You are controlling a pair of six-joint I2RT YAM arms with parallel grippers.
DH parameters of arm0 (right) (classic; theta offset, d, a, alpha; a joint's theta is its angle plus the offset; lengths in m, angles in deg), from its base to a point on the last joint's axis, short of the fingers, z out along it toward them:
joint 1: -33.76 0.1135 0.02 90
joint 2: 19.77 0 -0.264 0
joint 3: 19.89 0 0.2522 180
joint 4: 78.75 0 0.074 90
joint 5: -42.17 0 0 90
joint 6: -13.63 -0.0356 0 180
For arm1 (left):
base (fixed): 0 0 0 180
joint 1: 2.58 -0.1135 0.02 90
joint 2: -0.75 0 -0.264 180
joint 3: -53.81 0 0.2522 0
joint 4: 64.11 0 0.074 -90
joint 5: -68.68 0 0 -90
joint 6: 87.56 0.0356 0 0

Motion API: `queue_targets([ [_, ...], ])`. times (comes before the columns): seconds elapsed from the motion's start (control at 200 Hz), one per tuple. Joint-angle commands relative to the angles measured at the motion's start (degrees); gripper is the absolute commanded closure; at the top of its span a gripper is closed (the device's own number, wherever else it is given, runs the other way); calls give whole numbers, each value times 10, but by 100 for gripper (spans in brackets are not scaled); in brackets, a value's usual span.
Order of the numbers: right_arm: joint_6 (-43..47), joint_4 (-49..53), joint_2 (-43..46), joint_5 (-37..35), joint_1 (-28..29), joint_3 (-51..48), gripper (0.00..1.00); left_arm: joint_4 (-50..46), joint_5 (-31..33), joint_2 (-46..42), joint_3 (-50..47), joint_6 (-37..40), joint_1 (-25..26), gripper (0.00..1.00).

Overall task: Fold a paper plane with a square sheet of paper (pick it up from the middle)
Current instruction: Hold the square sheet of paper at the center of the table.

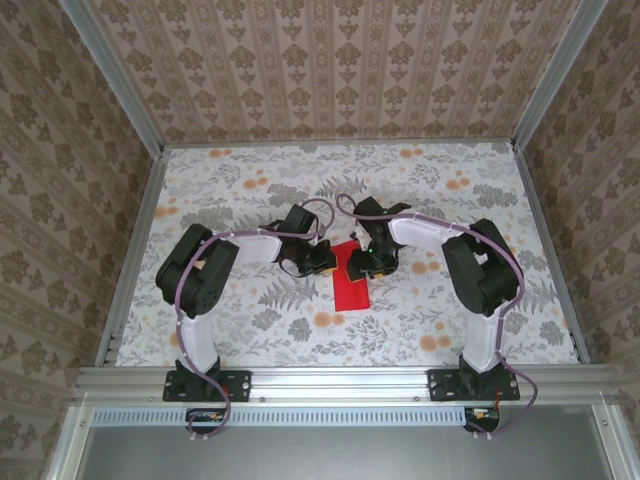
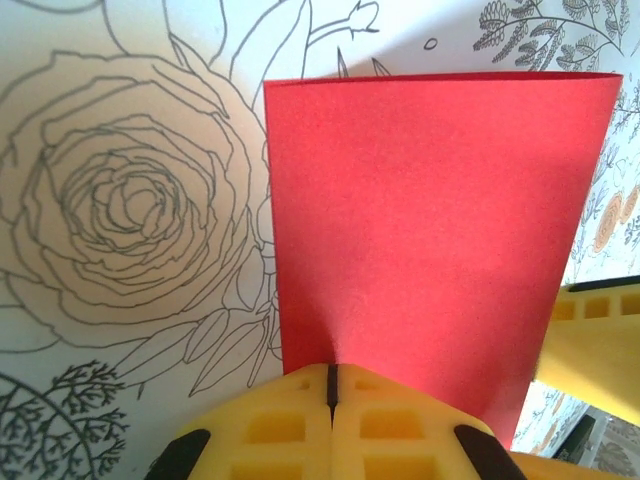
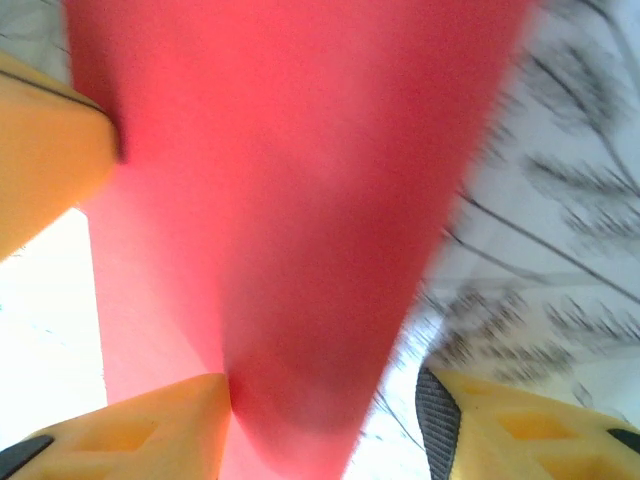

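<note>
- While the left gripper (image 2: 330, 385) presses its two yellow fingers together on the near edge of the square sheet of paper (image 2: 430, 230), the sheet spreads away from it as a plain red rectangle, taller than wide in the left wrist view.
- From above, the sheet is in the middle of the table (image 1: 250, 330), between the two wrists. Its near end rests on the flowered surface.
- The right gripper (image 3: 325, 415) has its jaws apart. The red paper runs down between them and touches one finger (image 3: 150, 425). The other finger, with the dark pad, stands free of the paper, and bare table shows in the gap.
- That view is blurred, so I cannot tell how the paper is creased near this gripper.
- My judgement of the step: the sheet seems to be folded once in half and no pointed nose is visible, so the work is in its early part, around making or fixing the centre crease.
- The next move, as I judge it, calls for a firm pinch from the left gripper while the right one either closes on the paper or goes to a corner for the nose fold.
- Thin paper slips and bends easily, so the edges should be aligned before any pressing. Otherwise the crease may come out crooked.
</note>
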Motion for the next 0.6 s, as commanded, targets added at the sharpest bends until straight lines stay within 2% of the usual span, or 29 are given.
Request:
queue_targets([
  [0.0, -44, 20, 71, -24, -21, -21, 42, -97, 52, 38, -16, 18, 2, 100],
  [0.105, -74, -20, 137, -16, -39, -53, 42, -96, 58, 39, -20, 17, 3, 100],
  [0.195, -91, -65, 165, 36, -43, -79, 45, -97, 60, 39, -23, 17, 3, 100],
  [0.325, -127, -134, 165, 110, -35, -101, 60, -97, 60, 40, -24, 17, 3, 100],
  [0.505, -150, -177, 125, 147, -16, -95, 77, -101, 65, 43, -24, 15, 4, 100],
  [0.595, -154, -189, 97, 158, -14, -89, 81, -105, 67, 44, -22, 15, 4, 100],
])
